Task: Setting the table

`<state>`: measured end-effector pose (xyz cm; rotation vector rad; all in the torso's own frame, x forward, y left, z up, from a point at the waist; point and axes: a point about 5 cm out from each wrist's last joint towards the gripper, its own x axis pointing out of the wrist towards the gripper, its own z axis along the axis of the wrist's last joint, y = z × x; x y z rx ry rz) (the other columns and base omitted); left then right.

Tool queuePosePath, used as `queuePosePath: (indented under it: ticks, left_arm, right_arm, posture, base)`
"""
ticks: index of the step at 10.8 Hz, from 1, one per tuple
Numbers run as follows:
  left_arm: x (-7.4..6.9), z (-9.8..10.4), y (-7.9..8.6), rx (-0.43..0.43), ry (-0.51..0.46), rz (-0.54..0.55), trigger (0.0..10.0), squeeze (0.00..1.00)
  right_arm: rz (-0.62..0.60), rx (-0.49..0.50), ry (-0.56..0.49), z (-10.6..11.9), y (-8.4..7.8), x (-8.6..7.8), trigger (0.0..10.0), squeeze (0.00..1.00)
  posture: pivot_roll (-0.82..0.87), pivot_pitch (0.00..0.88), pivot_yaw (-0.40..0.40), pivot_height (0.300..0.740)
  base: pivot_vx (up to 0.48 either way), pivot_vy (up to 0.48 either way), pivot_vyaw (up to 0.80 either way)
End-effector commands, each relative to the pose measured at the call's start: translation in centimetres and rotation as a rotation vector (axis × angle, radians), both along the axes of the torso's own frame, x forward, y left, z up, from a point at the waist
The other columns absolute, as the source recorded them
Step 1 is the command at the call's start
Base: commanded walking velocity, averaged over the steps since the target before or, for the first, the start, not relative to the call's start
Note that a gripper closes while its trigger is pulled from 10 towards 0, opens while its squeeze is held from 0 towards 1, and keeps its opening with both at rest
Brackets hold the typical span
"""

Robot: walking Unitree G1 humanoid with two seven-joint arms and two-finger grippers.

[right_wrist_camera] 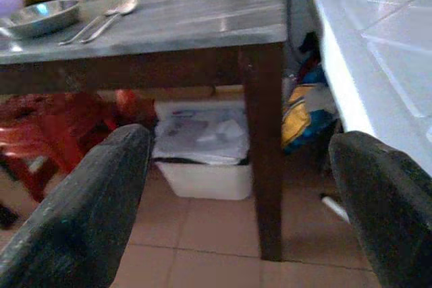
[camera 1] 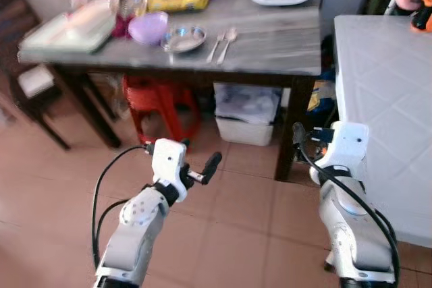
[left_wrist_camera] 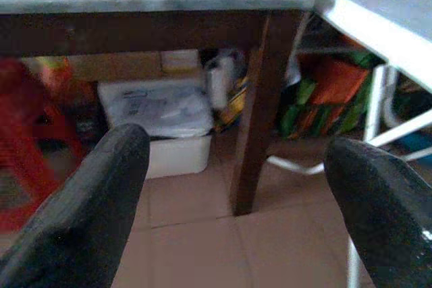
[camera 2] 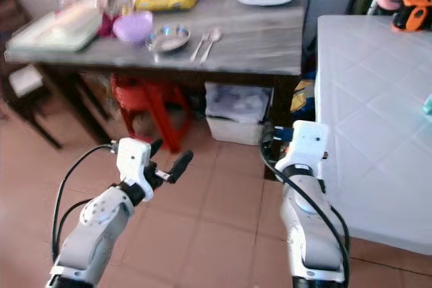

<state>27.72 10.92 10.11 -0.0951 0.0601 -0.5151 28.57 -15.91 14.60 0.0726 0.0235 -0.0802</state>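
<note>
Left gripper (left_wrist_camera: 236,187): fingers wide apart, empty, held over tile floor (camera 1: 236,220).
Right gripper (right_wrist_camera: 239,193): fingers apart, empty, near table leg (right_wrist_camera: 266,153).
Bowl (camera 1: 183,38): on grey table (camera 1: 270,38), fork (camera 1: 216,46) & spoon (camera 1: 228,40) just beside.
Wrist views: white bin (left_wrist_camera: 165,133) under table.
Head views: white table (camera 2: 378,112) at robot's right.
</note>
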Motion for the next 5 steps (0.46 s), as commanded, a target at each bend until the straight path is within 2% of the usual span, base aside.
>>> queuePosePath:
  ticks: [1, 2, 5]
  left_arm:
    - [0.02, -0.01, 0.20, 0.007, -0.003, 0.004, 10.0, 0.00]
    - [0.02, -0.02, 0.16, 0.006, -0.002, 0.004, 10.0, 0.00]
    - [0.03, -0.07, 0.12, 0.008, -0.002, 0.003, 10.0, 0.00]
  right_arm:
    - [0.007, -0.004, -0.006, 0.19, 0.17, -0.03, 10.0, 0.00]
    - [0.005, -0.002, -0.005, 0.19, 0.15, -0.02, 10.0, 0.00]
    - [0.005, -0.003, -0.002, 0.14, 0.17, -0.01, 10.0, 0.00]
  posture:
    - [-0.11, 0.098, 0.145, 0.740]
    - [-0.11, 0.100, 0.145, 0.740]
    - [-0.11, 0.100, 0.144, 0.740]
  base:
    - [0.000, -0.266, 0.00]
    - [0.000, -0.270, 0.00]
    - [0.000, -0.251, -0.51]
